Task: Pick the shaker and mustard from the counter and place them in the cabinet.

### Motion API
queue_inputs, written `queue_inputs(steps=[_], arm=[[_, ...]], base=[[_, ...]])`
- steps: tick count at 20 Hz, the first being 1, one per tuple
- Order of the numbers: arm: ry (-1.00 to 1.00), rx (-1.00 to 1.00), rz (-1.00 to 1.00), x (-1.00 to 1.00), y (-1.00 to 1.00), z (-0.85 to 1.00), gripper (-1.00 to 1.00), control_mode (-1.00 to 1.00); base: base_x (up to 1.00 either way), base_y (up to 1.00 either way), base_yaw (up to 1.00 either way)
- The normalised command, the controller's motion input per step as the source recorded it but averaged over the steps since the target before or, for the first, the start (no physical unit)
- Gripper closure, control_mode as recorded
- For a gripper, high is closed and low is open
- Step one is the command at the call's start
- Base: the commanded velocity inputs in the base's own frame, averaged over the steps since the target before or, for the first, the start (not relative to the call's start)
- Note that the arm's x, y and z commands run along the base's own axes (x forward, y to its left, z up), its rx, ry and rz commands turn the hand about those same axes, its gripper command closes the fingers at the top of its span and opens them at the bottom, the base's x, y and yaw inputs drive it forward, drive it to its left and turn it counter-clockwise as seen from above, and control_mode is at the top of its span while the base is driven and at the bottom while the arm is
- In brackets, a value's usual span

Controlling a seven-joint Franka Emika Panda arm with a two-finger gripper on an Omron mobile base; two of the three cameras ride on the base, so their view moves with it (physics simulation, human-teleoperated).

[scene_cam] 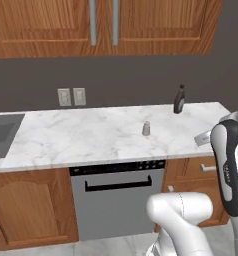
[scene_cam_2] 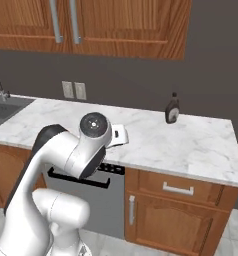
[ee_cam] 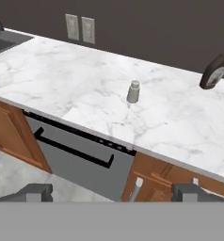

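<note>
While nothing has yet been lifted, the items stand as follows.

Shaker (ee_cam: 133, 91): small grey cylinder with a paler cap, upright on the counter (ee_cam: 62, 80), ahead of the gripper (ee_cam: 116, 193) and roughly centred between its fingertips in the hand view, well apart from them. Free-standing, nothing touching it.

Bottle (ee_cam: 215, 70): dark, narrow-necked, with a pale label, standing at the back of the same slab near the wall, ahead of the gripper and off to its right, well beyond the shaker. It does not look yellow here; whether it is the mustard cannot be told.

Gripper: jaws spread wide and empty, the two dark tips far apart at the lower edge of the hand view, held out in front of the counter's edge and above the dishwasher (ee_cam: 81, 155).

Cabinet (scene_cam: 156, 25): brown wooden wall unit above the counter, well above the gripper, doors closed, long grey bar handles (scene_cam: 92, 22) side by side.

Surroundings: twin wall outlets (ee_cam: 80, 28) ahead and to the left, sink (scene_cam: 3, 132) farther left.

Progress, as judged: none of the task done. Both picks, both placings, and probably opening a door all remain.
</note>
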Motion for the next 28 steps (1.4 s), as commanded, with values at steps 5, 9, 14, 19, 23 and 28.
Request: queue_inputs(steps=[5, 9, 14, 19, 23, 28], arm=[[0.00, 0.00, 0.00, 0.00, 0.00, 0.00, -1.00, 1.00], [0.00, 0.00, 0.00, 0.00, 0.00, 0.00, -1.00, 1.00], [0.00, 0.00, 0.00, 0.00, 0.00, 0.00, -1.00, 1.00], [0.00, 0.00, 0.00, 0.09, 0.06, 0.00, -1.00, -1.00], [0.00, 0.00, -0.01, 0.12, 0.24, 0.00, -1.00, -1.00], [0.02, 0.00, -0.05, 0.15, 0.33, -0.05, -1.00, -1.00]], base=[[0.35, 0.07, -0.04], [0.22, 0.06, 0.00], [0.18, 0.04, 0.00], [0.03, 0.01, 0.00], [0.00, 0.00, 0.00], [0.00, 0.00, 0.00]])
